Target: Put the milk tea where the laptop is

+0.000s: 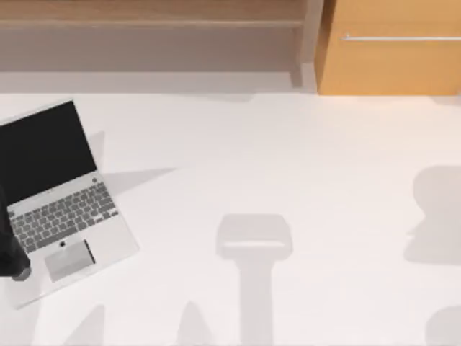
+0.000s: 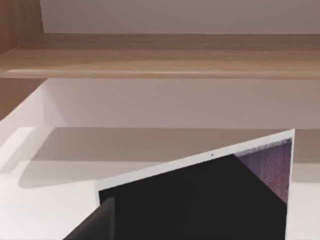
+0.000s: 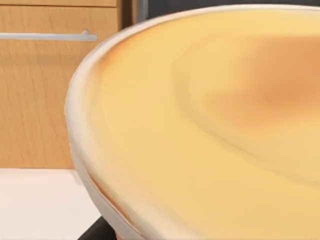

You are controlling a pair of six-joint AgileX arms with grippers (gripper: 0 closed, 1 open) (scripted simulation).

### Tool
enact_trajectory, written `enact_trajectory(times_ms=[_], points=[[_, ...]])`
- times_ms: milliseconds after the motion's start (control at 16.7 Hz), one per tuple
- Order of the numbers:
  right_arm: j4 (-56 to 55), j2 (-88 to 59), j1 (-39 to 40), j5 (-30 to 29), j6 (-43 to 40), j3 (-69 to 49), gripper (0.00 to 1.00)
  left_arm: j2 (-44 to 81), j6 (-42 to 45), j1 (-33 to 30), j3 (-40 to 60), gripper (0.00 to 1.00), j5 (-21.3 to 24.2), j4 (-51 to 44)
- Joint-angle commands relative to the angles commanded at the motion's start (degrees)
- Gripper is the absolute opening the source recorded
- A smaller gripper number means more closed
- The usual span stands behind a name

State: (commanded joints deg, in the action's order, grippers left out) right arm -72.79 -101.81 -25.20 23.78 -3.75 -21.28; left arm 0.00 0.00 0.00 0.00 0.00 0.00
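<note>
From above, the open laptop (image 1: 61, 198) sat at about nine o'clock on the tabletop (image 1: 288, 158), a dark piece of the left arm at its near-left corner. The left wrist view faced its black screen; that hand's state I cannot tell. In the right wrist view the milk tea (image 3: 210, 125) loomed very close, probably carried by the right hand, though its grip was unseen.

open laptop (image 1: 61, 194) far left, milk tea (image 3: 210, 125) yellow-topped
</note>
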Motion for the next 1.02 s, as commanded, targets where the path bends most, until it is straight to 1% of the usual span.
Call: enact_trajectory(times_ms=[180,420,660,1020], points=[[1.08,-0.57,8.00,-5.26,3.39,-4.15,0.00,0.00,0.00,0.00,0.00,1.00,0.00,0.00],[6.15,-3.77,24.38,-16.59,9.50,-12.09,0.00,0.00,0.00,0.00,0.00,1.00,0.00,0.00],[14.17,-8.21,43.30,-31.55,15.95,-22.40,0.00,0.00,0.00,0.00,0.00,1.00,0.00,0.00],[30.92,-14.88,68.92,-57.27,24.91,-39.00,0.00,0.00,0.00,0.00,0.00,1.00,0.00,0.00]])
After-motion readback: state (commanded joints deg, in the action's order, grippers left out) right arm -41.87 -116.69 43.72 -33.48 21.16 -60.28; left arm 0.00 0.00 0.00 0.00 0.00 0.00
